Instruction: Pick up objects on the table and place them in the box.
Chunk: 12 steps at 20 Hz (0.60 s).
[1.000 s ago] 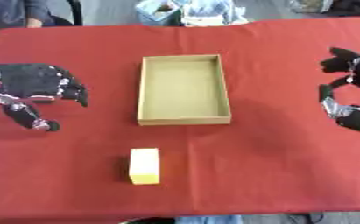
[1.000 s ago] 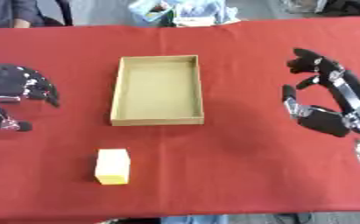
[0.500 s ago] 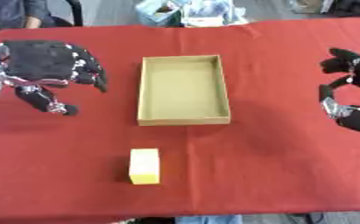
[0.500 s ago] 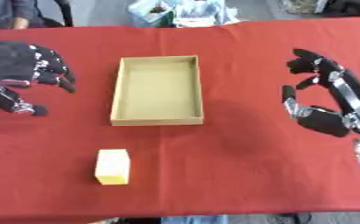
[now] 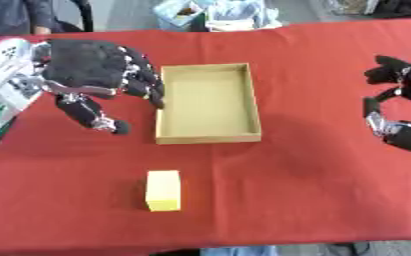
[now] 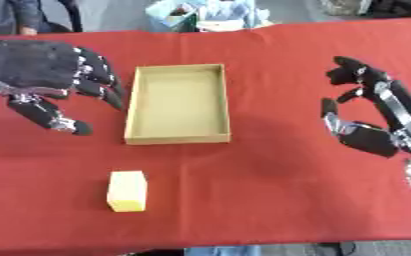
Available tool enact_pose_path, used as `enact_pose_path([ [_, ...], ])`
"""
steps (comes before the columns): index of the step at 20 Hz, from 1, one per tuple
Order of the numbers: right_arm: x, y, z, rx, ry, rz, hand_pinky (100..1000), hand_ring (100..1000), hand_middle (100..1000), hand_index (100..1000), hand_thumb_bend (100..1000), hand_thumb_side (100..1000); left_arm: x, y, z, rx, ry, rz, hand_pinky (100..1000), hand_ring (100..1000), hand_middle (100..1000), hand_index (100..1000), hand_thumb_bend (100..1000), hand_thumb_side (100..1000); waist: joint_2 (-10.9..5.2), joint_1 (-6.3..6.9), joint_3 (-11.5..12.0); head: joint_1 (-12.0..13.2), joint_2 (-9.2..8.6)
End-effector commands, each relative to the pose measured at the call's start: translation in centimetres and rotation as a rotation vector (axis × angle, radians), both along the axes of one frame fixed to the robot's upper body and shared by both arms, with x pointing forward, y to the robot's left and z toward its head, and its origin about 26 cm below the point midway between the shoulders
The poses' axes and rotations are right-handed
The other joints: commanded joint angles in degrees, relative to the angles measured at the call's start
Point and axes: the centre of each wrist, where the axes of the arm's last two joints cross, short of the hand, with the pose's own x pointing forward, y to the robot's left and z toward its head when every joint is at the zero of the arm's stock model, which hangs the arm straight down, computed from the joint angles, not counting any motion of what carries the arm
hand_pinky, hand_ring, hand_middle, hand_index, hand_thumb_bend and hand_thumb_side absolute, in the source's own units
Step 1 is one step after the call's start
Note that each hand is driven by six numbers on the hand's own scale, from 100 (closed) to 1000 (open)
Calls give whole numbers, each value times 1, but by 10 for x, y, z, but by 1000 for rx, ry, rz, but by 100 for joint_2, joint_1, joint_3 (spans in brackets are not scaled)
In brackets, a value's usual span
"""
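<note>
The open cardboard box (image 5: 208, 102) sits mid-bench, and the yellow block (image 5: 163, 190) lies apart from it on the red cloth, off its near left corner. The left hand (image 5: 90, 70) hovers beside the box's left wall, fingers spread wide and holding nothing. The right hand (image 6: 370, 117) rests well to the box's right, fingers relaxed and empty.

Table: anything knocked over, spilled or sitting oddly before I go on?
Nothing stands out. The box sits flat and empty, the yellow block lies intact in front of it, and both robot hands, left and right, hold nothing.

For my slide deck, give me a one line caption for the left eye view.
Open left hand beside empty cardboard box; yellow block waits below.
</note>
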Motion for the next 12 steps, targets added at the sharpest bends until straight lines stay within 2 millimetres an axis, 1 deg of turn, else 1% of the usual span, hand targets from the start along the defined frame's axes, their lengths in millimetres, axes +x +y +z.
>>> enact_pose_path([
  [1,1,-4,10,-21,-19,6,634,811,782,964,100,263,-2,-10,9,260,2,-150,763,749,690,793,465,120,-96,-1,-11,-22,-2],
  [6,1,-3,10,-25,-19,9,634,811,782,964,100,264,-1,-18,-1,318,72,-158,762,745,684,791,473,122,-81,22,-30,-54,-27],
  [9,2,-3,11,-26,-21,12,634,811,782,964,100,263,-1,-19,-9,358,105,-162,762,745,685,792,496,123,-70,30,-41,-63,-47],
  [12,2,-2,12,-27,-23,14,634,811,782,964,100,263,-2,-19,-17,389,133,-165,761,745,683,792,500,127,-57,35,-58,-68,-73],
])
